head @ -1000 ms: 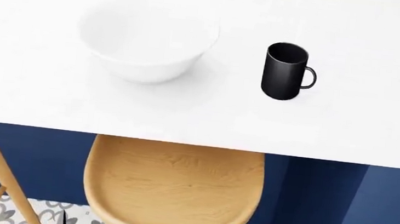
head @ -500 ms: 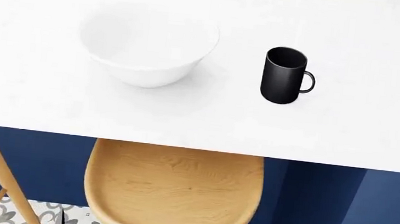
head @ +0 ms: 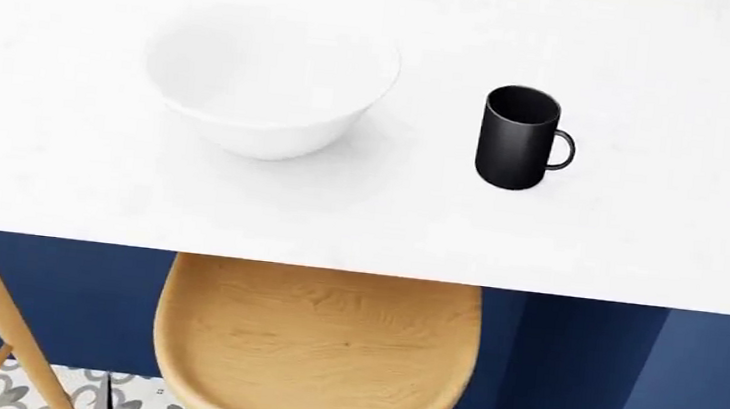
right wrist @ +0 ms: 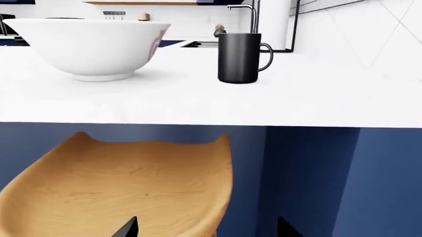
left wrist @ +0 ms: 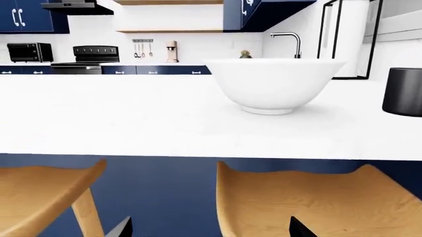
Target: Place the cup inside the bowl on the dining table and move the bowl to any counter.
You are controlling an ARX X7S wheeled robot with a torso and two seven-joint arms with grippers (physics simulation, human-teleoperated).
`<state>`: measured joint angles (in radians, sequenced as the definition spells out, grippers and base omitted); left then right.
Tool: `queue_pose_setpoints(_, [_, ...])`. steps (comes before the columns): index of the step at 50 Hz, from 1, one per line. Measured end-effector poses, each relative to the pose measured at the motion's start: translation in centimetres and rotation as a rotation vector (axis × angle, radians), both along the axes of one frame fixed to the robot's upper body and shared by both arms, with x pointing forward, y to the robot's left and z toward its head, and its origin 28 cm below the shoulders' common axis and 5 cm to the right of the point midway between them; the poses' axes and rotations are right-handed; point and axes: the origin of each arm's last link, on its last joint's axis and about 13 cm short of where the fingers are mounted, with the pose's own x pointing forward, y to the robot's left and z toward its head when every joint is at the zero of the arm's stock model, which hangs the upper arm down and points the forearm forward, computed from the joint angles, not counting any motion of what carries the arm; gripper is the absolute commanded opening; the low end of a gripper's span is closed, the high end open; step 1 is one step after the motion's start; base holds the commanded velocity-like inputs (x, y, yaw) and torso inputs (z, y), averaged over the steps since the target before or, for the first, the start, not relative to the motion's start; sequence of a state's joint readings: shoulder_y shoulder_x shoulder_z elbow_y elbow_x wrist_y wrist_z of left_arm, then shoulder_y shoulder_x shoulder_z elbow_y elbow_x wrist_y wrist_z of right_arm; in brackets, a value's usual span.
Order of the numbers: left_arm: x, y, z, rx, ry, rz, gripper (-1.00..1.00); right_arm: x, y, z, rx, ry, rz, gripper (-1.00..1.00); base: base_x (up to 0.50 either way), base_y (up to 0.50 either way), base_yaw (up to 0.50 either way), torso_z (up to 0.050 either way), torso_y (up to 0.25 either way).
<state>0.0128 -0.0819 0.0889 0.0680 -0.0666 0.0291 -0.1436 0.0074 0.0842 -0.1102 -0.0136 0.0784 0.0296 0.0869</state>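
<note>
- Now, the head view has settled: a second ago the scene slid a touch toward 6 o'clock in that view; over the last half second nothing on the table has shifted.
- The cup (head: 516,139), a matte black mug, stands upright on the dining table (head: 603,238), at 3 o'clock from the bowl (head: 269,80). They are apart, with bare tabletop between. Its handle points to 3 o'clock, away from the bowl.
- The bowl is upright and empty, sitting at about 11 o'clock in the head view.
- A wooden stool (head: 318,351) sits at 6 o'clock, tucked partly under the table edge.
- Left gripper (left wrist: 211,229): only the two dark fingertips show at the edge of its wrist view, set wide apart, nothing between them. It is low, below table level.
- Right gripper (right wrist: 205,228): same, tips spread wide and empty, also below the table edge and facing the mug.
- Judgement: the repositioning looks done and no reach has begun. The mug is untouched and the first step is not started.
- Next likely the right arm, since the mug lies on its side. It must rise clear of the table lip and stool back first.
</note>
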Motion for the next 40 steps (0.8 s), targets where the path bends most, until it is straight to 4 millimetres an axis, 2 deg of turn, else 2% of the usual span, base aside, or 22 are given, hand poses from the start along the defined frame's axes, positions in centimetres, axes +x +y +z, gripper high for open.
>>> queue_pose_setpoints(5, [-0.1,0.1,0.3,-0.001,0.002,0.004,1.0,-0.1,-0.1,0.5,0.0,-0.009,-0.012,1.0,0.0,0.0,0.0,0.0,0.0])
queue_pose_setpoints(9, [-0.1,0.2,1.3,-0.004,-0.001,0.006,1.0,-0.1,-0.5,1.8,-0.005,-0.036,-0.031,1.0,0.0,0.0,0.0,0.0,0.0])
queue_pose_setpoints(28, [1.9,1.8,10.4,0.026,0.006,0.001,1.0,1.2,-4.5,13.0,-0.064,-0.138,-0.101,1.0,0.0,0.0,0.0,0.0,0.0])
queue_pose_setpoints(40, [2.8,3.1,14.5,0.046,0.01,0.004,1.0,1.0,-6.7,17.8,-0.095,-0.127,-0.144,1.0,0.0,0.0,0.0,0.0,0.0])
